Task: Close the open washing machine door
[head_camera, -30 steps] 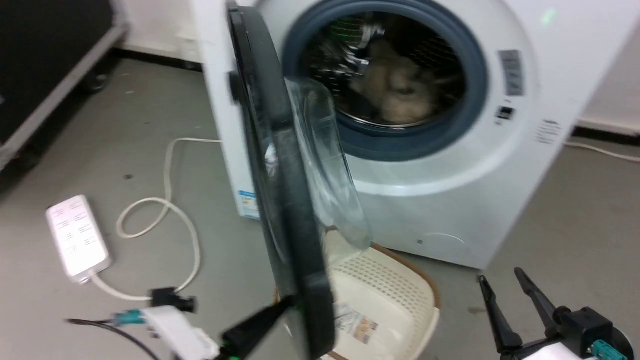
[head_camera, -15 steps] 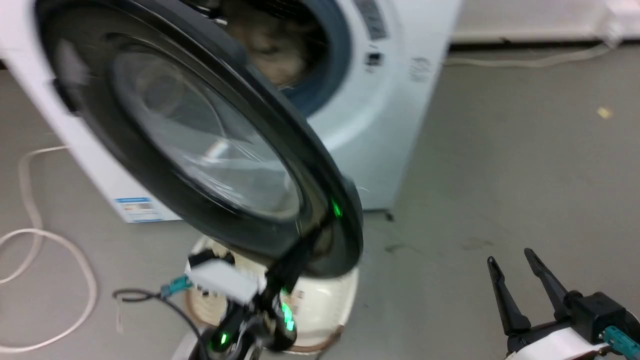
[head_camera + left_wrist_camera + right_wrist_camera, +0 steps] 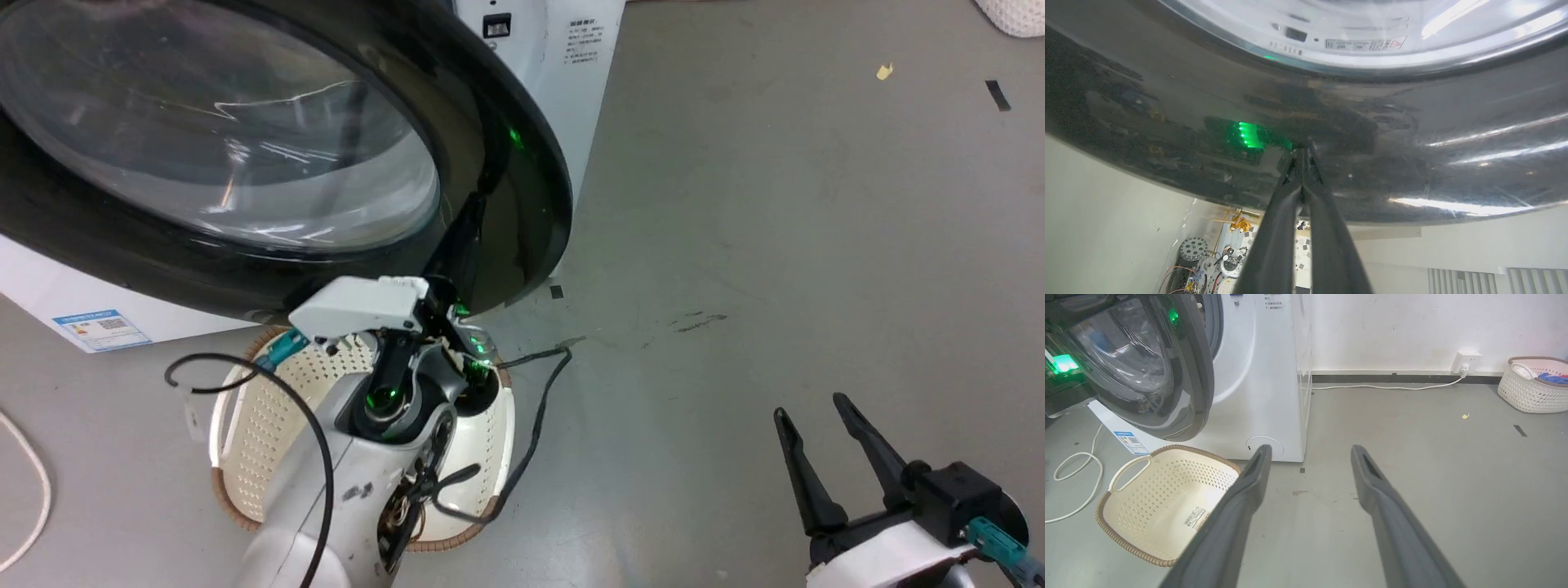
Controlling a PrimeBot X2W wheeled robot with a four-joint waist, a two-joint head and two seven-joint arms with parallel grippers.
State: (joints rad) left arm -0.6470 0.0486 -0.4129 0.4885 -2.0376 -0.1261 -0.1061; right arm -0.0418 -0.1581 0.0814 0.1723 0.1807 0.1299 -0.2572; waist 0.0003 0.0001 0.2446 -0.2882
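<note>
Swung nearer shut than before, the washing machine door hangs ajar above the basket; we press its seemingly stiff, slippery rim with closed left gripper, right gripper gaping idle.

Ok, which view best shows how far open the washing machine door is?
Right wrist view: it sees the washing machine door obliquely, with the gap to the machine front. Head view shows its outer face, left gripper tips against the rim. Left wrist view shows glossy rim close up.
</note>
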